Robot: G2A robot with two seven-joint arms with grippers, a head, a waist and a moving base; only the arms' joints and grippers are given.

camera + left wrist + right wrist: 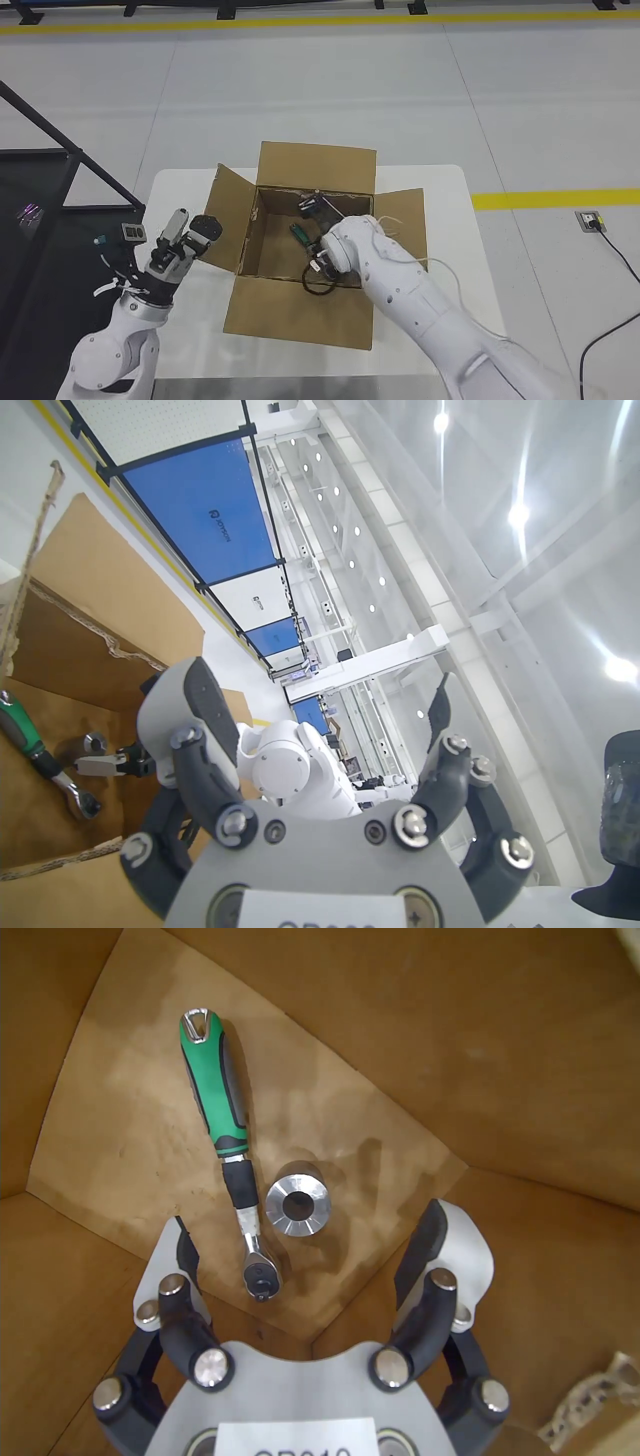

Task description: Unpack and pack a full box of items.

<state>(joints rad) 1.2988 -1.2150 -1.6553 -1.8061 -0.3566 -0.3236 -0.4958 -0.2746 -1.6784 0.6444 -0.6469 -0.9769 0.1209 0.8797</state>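
Box (300,315) first: where does it sit?

I see it in the middle of the white table (185,195), all four flaps folded out and its top wide open. The cardboard walls (450,1028) stand upright around a bare brown floor.

What lies inside?

I count two things on the floor. A ratchet wrench (231,1148) with a green and black handle lies flat. A short metal socket (298,1205) stands on end just beside the wrench's head end, its hole facing up. I cannot tell whether the two touch.

Your right gripper?

The right gripper (306,1225) is down inside the box, above the wrench head and the socket. Its jaws are spread wide and grip nothing, and the pads (186,1248) are clear of both tools. From above I see it (318,207) near the middle of the box.

And the left?

The left gripper (320,685) is outside the box, just beside the left flap (228,215), and tilts up toward the ceiling. Its jaws are parted too, with nothing between them. Over the torn cardboard edge (75,550) my left wrist camera catches the wrench (45,755), the socket (95,742) and the other gripper close beside them.
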